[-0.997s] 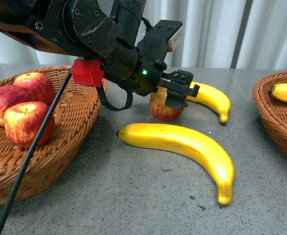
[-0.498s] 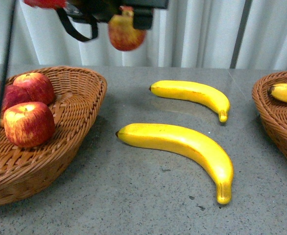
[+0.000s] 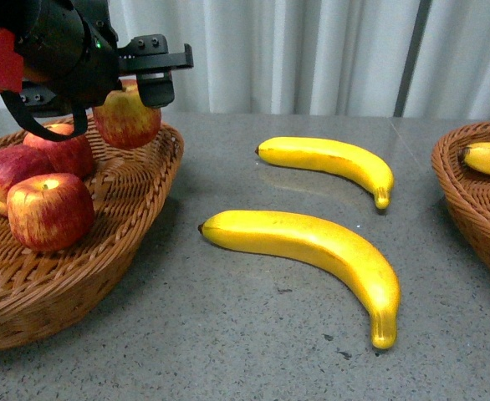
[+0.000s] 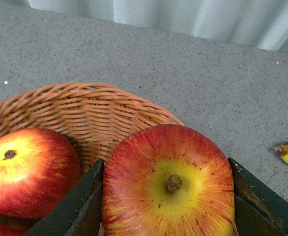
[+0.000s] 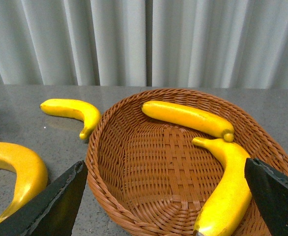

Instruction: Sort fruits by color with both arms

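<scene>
In the front view my left gripper (image 3: 135, 90) is shut on a red apple (image 3: 125, 121) and holds it just above the far rim of the left wicker basket (image 3: 171, 159). Three red apples (image 3: 50, 210) lie in that basket. The left wrist view shows the held red apple (image 4: 168, 182) stem-up between both fingers (image 4: 75, 206). Two bananas lie on the table, one far (image 3: 329, 160) and one near (image 3: 312, 246). In the right wrist view my right gripper (image 5: 166, 206) is open over the right basket (image 5: 100, 162), which holds two bananas (image 5: 186, 118).
The right basket (image 3: 467, 196) sits at the table's right edge with a banana (image 3: 487, 159) showing in it. White curtains hang behind the grey table. A cable loop hangs from the left arm (image 3: 53, 50) over the left basket.
My left gripper has carried the red apple from high over the table's middle leftward and down to the left basket's far rim. The bananas have not moved.
</scene>
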Controlling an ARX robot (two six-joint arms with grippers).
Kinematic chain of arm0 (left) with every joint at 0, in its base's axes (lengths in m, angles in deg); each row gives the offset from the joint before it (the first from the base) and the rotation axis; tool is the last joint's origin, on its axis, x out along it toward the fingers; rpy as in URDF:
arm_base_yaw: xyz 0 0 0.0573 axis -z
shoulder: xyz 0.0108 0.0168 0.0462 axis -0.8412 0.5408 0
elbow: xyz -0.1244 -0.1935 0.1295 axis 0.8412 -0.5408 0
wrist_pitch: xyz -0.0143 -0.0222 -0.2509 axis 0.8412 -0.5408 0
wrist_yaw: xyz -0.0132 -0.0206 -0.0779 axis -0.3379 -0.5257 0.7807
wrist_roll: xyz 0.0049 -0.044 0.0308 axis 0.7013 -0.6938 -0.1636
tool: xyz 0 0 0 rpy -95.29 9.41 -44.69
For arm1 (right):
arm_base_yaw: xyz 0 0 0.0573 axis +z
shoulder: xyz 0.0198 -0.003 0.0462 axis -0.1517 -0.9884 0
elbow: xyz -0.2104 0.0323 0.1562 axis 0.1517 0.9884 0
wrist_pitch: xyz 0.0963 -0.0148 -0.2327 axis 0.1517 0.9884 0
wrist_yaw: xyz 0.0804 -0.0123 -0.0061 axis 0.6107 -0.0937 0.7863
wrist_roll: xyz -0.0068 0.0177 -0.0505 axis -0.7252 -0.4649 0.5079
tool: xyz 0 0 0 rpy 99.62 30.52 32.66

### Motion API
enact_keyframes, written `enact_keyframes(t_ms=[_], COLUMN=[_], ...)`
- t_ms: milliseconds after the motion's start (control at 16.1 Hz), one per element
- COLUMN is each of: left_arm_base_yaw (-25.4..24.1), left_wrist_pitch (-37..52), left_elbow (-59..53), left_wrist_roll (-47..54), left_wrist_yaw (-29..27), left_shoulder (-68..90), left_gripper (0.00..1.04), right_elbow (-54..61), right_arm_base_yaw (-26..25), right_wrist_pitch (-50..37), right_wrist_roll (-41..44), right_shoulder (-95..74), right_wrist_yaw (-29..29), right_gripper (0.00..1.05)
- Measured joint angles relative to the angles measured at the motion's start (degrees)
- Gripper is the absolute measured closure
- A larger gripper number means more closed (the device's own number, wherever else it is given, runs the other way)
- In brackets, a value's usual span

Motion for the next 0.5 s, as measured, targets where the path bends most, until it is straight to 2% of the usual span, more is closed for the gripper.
enact_keyframes(t_ms=[62,125,187,249,498], left_arm_base_yaw=[0.15,0.26,0.59,0.79,3.98], left_wrist_pitch=[0.0,-0.17,0.0,0.83,6.93], left_elbow=[-0.81,-1.49,-2.34,-2.99,-8.04], left_wrist_roll=[-0.35,-0.9,-1.03,-0.98,2.43], left_wrist_yaw=[-0.22,-0.15,0.0,-0.07,-1.46], left_shoulder=[-0.42,-0.85,-2.03,-3.43,-11.3], left_gripper=[0.42,0.37,0.2,0.07,0.07], right_elbow=[0.0,0.0,0.0,0.0,0.0], right_arm_base_yaw=[0.0,0.0,0.0,0.0,0.0], right_wrist_pitch=[0.0,0.0,0.0,0.02,0.0], right_wrist_roll=[0.0,0.0,0.0,0.0,0.0], right_shoulder=[0.0,0.0,0.0,0.0,0.0], right_wrist_yaw=[0.0,0.0,0.0,0.0,0.0], right_gripper=[0.07,0.07,0.07,0.07,0.07])
